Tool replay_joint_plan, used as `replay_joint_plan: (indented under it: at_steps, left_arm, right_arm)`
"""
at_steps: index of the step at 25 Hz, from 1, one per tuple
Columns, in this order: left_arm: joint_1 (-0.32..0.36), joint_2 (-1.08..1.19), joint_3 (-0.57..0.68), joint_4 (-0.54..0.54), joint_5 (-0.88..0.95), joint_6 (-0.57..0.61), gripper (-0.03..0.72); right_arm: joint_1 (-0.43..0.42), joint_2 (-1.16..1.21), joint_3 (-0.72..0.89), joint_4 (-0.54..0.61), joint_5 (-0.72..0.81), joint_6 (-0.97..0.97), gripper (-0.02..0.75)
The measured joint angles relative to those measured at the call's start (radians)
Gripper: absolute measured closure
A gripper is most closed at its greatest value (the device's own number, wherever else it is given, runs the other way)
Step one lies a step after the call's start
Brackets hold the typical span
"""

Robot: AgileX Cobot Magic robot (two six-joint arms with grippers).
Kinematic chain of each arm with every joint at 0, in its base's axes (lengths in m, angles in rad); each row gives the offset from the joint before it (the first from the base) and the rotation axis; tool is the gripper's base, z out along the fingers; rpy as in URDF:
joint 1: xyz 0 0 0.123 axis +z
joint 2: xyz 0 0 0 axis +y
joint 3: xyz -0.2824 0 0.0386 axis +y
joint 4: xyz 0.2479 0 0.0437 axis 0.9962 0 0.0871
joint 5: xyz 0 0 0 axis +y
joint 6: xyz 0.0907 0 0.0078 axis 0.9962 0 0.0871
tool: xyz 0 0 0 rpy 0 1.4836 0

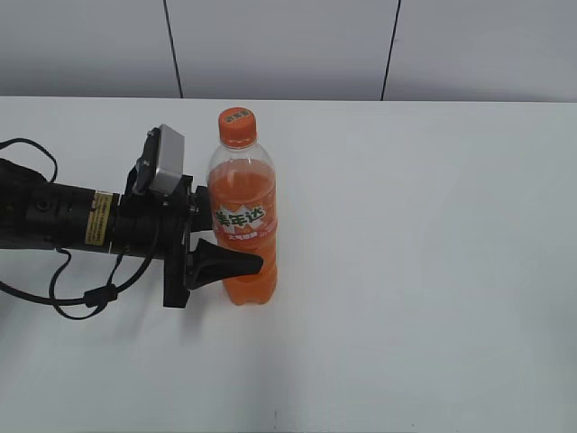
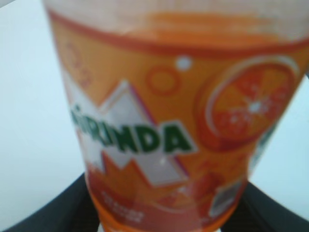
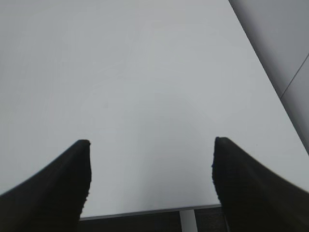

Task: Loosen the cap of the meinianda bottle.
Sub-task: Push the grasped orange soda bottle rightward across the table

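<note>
The meinianda bottle [image 1: 245, 230] stands upright on the white table [image 1: 424, 271], full of orange drink, with its orange cap [image 1: 238, 126] screwed on top. My left gripper [image 1: 233, 233] reaches in from the left and is shut on the bottle's lower body at label height; one black finger [image 1: 230, 263] crosses the front. In the left wrist view the label [image 2: 159, 125] fills the frame, and dark fingers [image 2: 46, 215] press both sides. My right gripper [image 3: 152, 145] hangs open over bare table with nothing between its fingers. It is out of the exterior view.
A black cable [image 1: 81, 298] loops under the left arm. The table's far edge meets a grey panelled wall [image 1: 288, 45]. In the right wrist view the table edge [image 3: 145, 210] and a white leg [image 3: 188, 221] show below the jaws.
</note>
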Motion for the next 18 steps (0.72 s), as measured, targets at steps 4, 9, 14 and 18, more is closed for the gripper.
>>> replay_joint_plan:
  at_steps: [4, 9, 14, 18]
  left_arm:
    - [0.000, 0.000, 0.000, 0.002, -0.001, 0.000, 0.273]
    - [0.000, 0.000, 0.000, 0.002, -0.001, 0.000, 0.274]
    - [0.000, 0.000, 0.000, 0.003, -0.002, 0.000, 0.276]
    - [0.000, 0.000, 0.000, 0.003, -0.002, 0.000, 0.276]
  right_arm:
    - [0.000, 0.000, 0.000, 0.000, 0.000, 0.000, 0.153]
    - [0.000, 0.000, 0.000, 0.000, 0.000, 0.000, 0.153]
    - [0.000, 0.000, 0.000, 0.000, 0.000, 0.000, 0.153]
    - [0.000, 0.000, 0.000, 0.000, 0.000, 0.000, 0.153]
